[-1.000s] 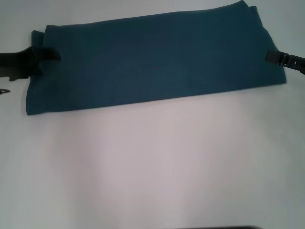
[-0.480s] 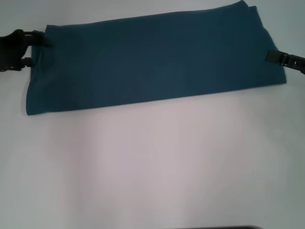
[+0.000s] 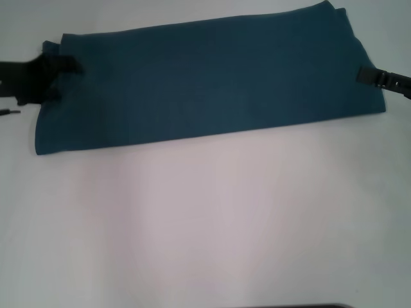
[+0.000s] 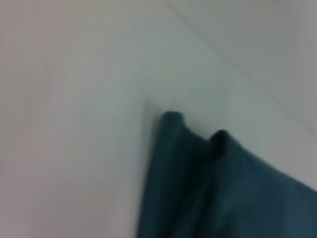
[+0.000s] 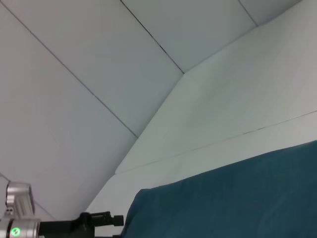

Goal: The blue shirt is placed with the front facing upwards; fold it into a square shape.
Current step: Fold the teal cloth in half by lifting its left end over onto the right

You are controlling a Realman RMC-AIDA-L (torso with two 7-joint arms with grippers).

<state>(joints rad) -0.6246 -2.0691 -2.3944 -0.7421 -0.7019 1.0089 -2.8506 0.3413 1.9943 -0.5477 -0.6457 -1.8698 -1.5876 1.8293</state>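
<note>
The blue shirt [image 3: 205,80] lies folded into a long flat band across the far part of the white table, with no print or collar showing. My left gripper [image 3: 64,65] is at the band's left end, open over the cloth near its far corner. In the left wrist view that corner of the shirt [image 4: 198,168] is bunched into two small humps. My right gripper [image 3: 367,76] sits at the band's right edge, shut on the cloth there. The right wrist view shows the shirt [image 5: 233,198] stretching away towards the left gripper [image 5: 101,219].
The white table [image 3: 205,218] spreads wide in front of the shirt. A dark edge [image 3: 295,306] shows at the bottom of the head view. Thin seams cross the table surface [image 5: 148,39] beyond the shirt.
The left gripper stood open and drawn back off the shirt's left end half a second ago. It has moved back over the cloth, still open. The right gripper has not moved.
</note>
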